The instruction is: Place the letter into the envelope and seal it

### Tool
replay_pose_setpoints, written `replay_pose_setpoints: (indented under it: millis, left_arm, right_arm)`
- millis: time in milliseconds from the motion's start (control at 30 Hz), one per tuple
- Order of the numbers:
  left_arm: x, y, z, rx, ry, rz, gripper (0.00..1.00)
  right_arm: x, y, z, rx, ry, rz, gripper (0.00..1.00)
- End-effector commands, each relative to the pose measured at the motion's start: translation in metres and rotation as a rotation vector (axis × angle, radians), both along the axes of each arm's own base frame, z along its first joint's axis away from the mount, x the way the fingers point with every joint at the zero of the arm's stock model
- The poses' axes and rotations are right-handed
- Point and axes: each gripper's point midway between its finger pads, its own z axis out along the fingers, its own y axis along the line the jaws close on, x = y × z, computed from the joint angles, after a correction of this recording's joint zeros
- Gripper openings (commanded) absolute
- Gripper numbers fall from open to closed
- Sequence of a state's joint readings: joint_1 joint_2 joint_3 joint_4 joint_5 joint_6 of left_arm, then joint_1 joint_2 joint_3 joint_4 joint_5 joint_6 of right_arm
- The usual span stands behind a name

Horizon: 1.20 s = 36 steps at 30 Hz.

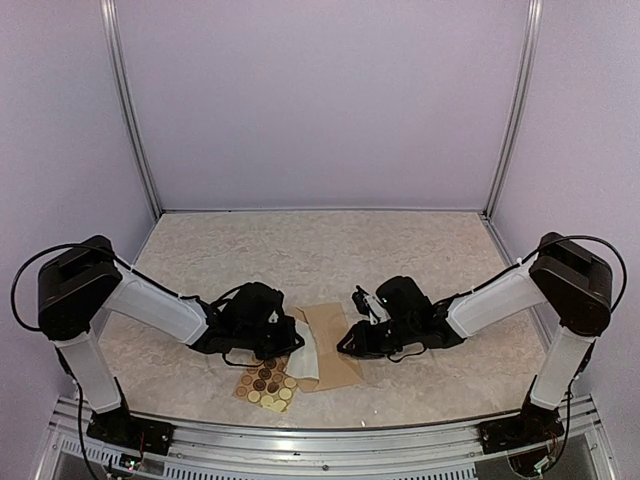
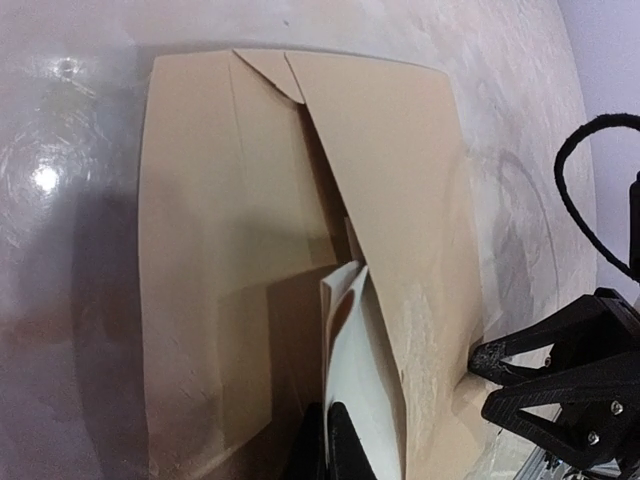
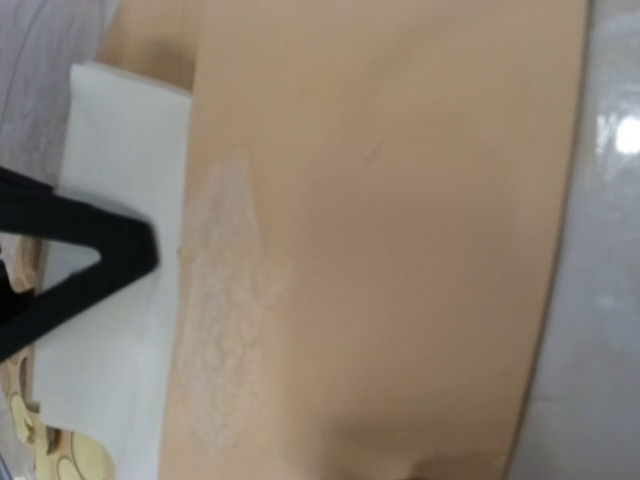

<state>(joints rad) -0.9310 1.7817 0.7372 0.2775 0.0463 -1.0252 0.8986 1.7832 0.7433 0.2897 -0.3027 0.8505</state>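
The tan envelope [image 1: 335, 335] lies between my two grippers with its pointed flap folded open. In the left wrist view its upper panel [image 2: 400, 200] is raised off the lower one, leaving a gap. The letter [image 2: 362, 385] is folded with its white back outward. My left gripper [image 2: 335, 445] is shut on its near edge, and its far end sits in the envelope's mouth. My right gripper [image 2: 483, 380] is at the envelope's right edge, jaws narrow. In the right wrist view the envelope [image 3: 380, 200] fills most of the frame, and a black gripper finger shows at the left edge. The letter [image 3: 110, 200] shows at the left.
A small tan sheet of round stickers [image 1: 266, 385] lies at the near edge, just left of the envelope and under my left gripper [image 1: 285, 345]. Lilac walls close in the marbled tabletop [image 1: 330, 250] on three sides.
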Motion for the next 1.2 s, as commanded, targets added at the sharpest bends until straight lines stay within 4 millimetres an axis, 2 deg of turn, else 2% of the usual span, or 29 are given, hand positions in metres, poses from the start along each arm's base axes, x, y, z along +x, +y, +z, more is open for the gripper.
replay_pose_setpoints:
  millis: [0, 100, 267, 367, 500, 567, 733, 967, 1167]
  left_arm:
    - [0.0, -0.02, 0.007, -0.047, -0.015, -0.032, 0.0]
    - [0.001, -0.018, 0.005, -0.037, -0.012, -0.028, 0.0]
    - [0.0, -0.006, 0.009, 0.012, -0.033, -0.018, 0.24]
    - [-0.002, 0.002, 0.014, 0.027, -0.042, -0.016, 0.32]
    - [-0.007, 0.009, 0.019, 0.033, -0.042, -0.014, 0.36]
    - [-0.01, 0.011, 0.023, 0.022, -0.041, -0.013, 0.33]
    - [-0.013, 0.012, 0.027, -0.009, -0.033, -0.011, 0.18]
    - [-0.015, 0.008, 0.014, -0.013, -0.003, -0.016, 0.02]
    - [-0.015, 0.01, 0.008, 0.001, -0.002, -0.01, 0.0]
  right_arm:
    - [-0.025, -0.014, -0.036, -0.114, 0.101, 0.025, 0.28]
    - [-0.024, -0.018, -0.037, -0.127, 0.1, 0.007, 0.28]
    - [-0.023, -0.023, -0.037, -0.138, 0.099, -0.015, 0.28]
    - [-0.023, -0.023, -0.037, -0.14, 0.098, -0.017, 0.28]
    - [-0.023, -0.023, -0.038, -0.146, 0.1, -0.017, 0.28]
    - [-0.023, -0.023, -0.038, -0.145, 0.099, -0.018, 0.28]
    - [-0.022, -0.022, -0.037, -0.142, 0.099, -0.019, 0.28]
    - [-0.021, -0.019, -0.033, -0.121, 0.102, -0.022, 0.28]
    - [-0.022, -0.019, -0.028, -0.111, 0.099, -0.025, 0.27]
